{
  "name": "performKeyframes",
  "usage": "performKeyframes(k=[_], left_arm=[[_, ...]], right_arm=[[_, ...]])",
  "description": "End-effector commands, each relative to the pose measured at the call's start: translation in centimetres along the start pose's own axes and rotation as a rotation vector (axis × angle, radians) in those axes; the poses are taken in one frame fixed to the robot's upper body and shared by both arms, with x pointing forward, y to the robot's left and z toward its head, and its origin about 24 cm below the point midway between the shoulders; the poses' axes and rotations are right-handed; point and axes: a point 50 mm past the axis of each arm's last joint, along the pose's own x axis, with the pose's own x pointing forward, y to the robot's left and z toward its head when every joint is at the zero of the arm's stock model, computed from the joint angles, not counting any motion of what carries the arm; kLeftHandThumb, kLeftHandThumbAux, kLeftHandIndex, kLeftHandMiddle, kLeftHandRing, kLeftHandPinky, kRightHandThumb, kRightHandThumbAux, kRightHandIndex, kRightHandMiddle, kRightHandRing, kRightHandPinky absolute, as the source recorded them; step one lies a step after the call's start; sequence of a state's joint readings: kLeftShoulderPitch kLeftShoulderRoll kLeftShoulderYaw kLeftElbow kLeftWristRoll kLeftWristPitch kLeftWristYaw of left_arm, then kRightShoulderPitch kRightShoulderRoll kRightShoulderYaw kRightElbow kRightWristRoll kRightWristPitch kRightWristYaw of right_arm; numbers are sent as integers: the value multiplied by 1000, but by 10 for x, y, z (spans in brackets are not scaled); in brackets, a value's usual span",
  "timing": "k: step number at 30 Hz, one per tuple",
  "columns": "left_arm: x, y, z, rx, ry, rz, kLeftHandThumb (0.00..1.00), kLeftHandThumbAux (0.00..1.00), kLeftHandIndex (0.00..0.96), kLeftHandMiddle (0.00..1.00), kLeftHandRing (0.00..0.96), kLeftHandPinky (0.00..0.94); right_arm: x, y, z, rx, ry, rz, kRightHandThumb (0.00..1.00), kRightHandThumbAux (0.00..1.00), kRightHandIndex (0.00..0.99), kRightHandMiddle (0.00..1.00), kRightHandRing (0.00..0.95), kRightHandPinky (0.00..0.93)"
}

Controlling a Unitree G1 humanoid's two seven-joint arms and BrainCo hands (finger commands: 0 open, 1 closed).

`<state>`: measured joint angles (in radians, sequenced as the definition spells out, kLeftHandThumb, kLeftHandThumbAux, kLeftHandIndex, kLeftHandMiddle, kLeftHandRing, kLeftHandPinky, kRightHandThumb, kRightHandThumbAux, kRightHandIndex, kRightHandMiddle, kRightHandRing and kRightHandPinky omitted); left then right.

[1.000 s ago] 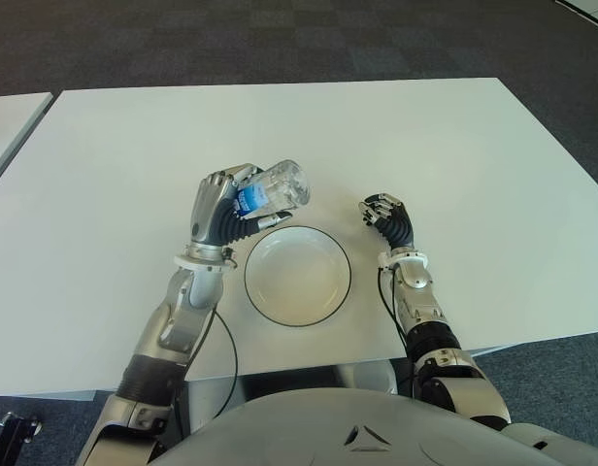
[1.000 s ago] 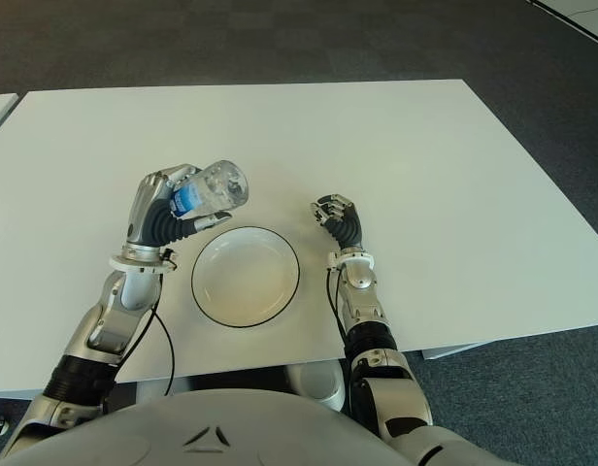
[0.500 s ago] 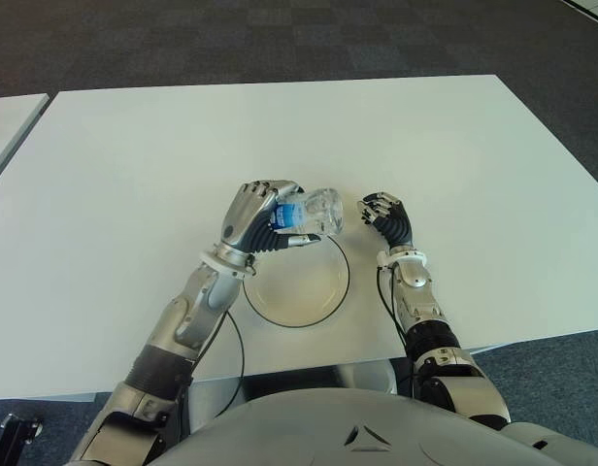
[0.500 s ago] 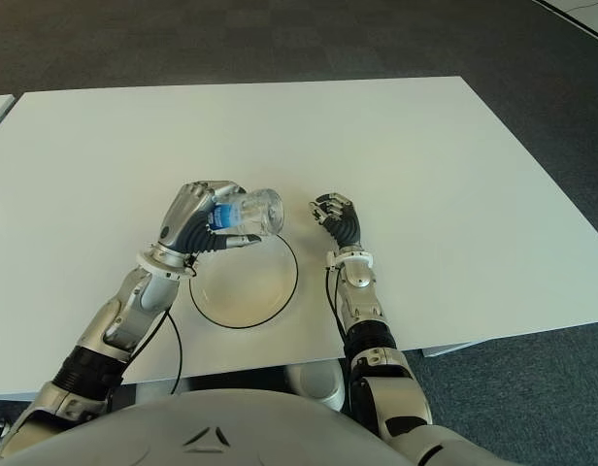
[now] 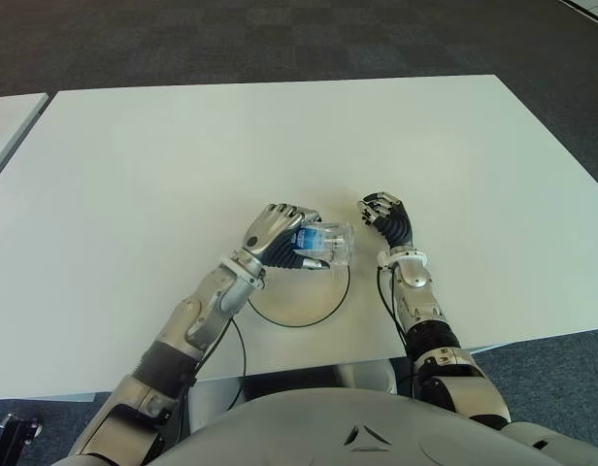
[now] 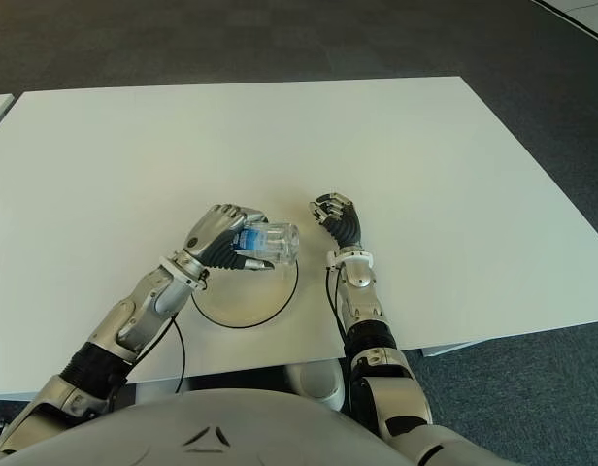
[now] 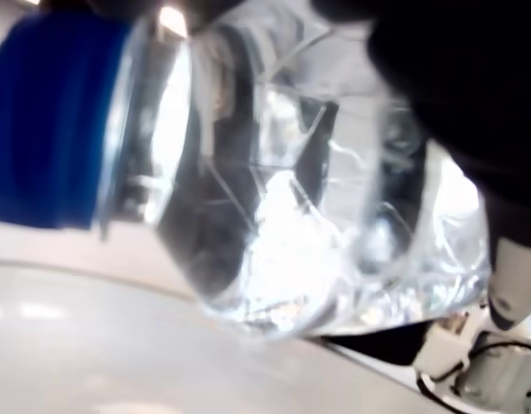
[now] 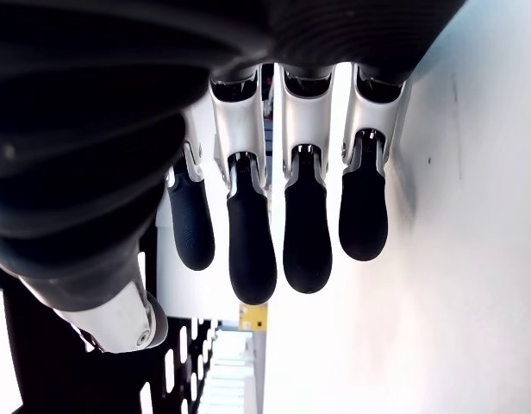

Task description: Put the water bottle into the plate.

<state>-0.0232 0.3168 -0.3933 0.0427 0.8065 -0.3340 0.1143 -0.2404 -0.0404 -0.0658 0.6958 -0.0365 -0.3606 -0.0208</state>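
Observation:
My left hand (image 5: 282, 234) is shut on a clear water bottle (image 5: 327, 243) with a blue cap (image 7: 50, 121) and blue label. It holds the bottle lying on its side, low over the far part of the white, dark-rimmed plate (image 5: 297, 303). In the left wrist view the bottle body (image 7: 291, 216) fills the frame just above the plate's white inside (image 7: 119, 362); I cannot tell whether they touch. My right hand (image 5: 382, 215) shows just right of the plate, fingers (image 8: 253, 250) relaxed and holding nothing.
The white table (image 5: 134, 155) spreads wide to the left, right and far side. Its front edge runs close in front of the plate, near my body. A second white table edge (image 5: 8, 121) shows at far left, with dark carpet beyond.
My left hand has carried the bottle rightward and down, from beside the plate's far-left rim to low over the plate. The right hand has not moved.

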Motion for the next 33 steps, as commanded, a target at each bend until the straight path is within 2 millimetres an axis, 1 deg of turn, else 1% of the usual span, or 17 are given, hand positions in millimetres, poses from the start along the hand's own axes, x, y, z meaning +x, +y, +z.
performKeyframes(k=[1,10,22,27,29,30,33], left_arm=[[-1,0,2,-24,10,-52,748,697,444,896,883,861],[-4,-11,0,13,24,-171,746,698,443,888,880,852],[-8,-18,-3,64,44,-241,745,698,443,879,872,862],[-11,-22,-7,80,124,-307,743,699,443,872,867,862],[-12,-22,-8,81,161,-345,741,698,443,863,860,855],[-13,-22,-9,81,175,-361,739,697,443,843,841,823],[-14,-21,-8,80,201,-394,734,696,442,811,810,776]], right_arm=[[-16,-2,-31,28,165,-14,708,728,433,616,594,589],[-16,-2,-31,18,164,-17,708,728,432,616,597,593],[-16,-3,-30,-1,157,-8,708,729,433,619,601,598],[-16,-3,-31,0,160,-7,708,729,432,619,601,598],[-16,-3,-30,1,159,-8,708,729,432,619,602,599],[-16,-3,-30,1,158,-8,708,729,432,619,603,602],[-16,-3,-30,2,154,-8,708,729,432,620,605,606]])
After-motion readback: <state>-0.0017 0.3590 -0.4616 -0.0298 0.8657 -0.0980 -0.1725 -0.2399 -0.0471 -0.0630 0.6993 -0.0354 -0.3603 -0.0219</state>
